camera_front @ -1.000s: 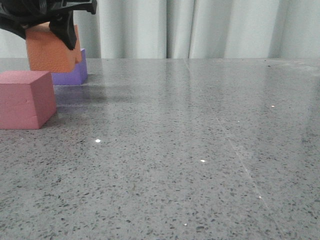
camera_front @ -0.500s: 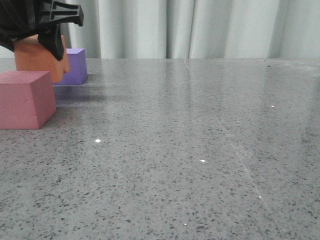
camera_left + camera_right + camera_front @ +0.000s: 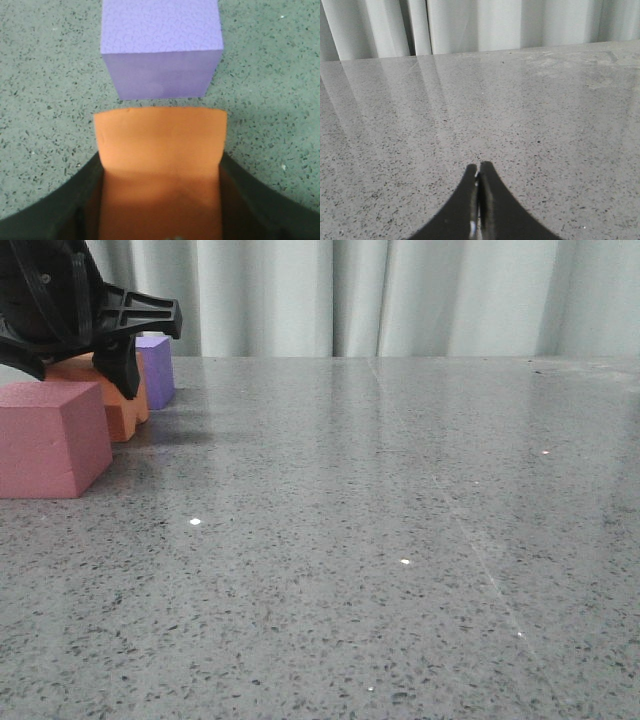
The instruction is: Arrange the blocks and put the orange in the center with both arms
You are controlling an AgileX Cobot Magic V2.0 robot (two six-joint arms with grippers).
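My left gripper (image 3: 85,365) is shut on the orange cube (image 3: 122,412) at the table's far left, low between the other two blocks. In the left wrist view the orange cube (image 3: 160,150) sits between my fingers (image 3: 75,200), with the purple cube (image 3: 161,50) just beyond it across a narrow gap. In the front view the purple cube (image 3: 157,370) is behind the orange one, and the pink-red cube (image 3: 50,438) stands in front of it. My right gripper (image 3: 478,172) is shut and empty over bare table. It does not show in the front view.
The grey speckled table (image 3: 400,540) stretches to the right of the blocks. White curtains (image 3: 400,295) hang behind the table's far edge.
My left gripper has lowered the orange cube almost straight down into the space between the purple and pink-red cubes.
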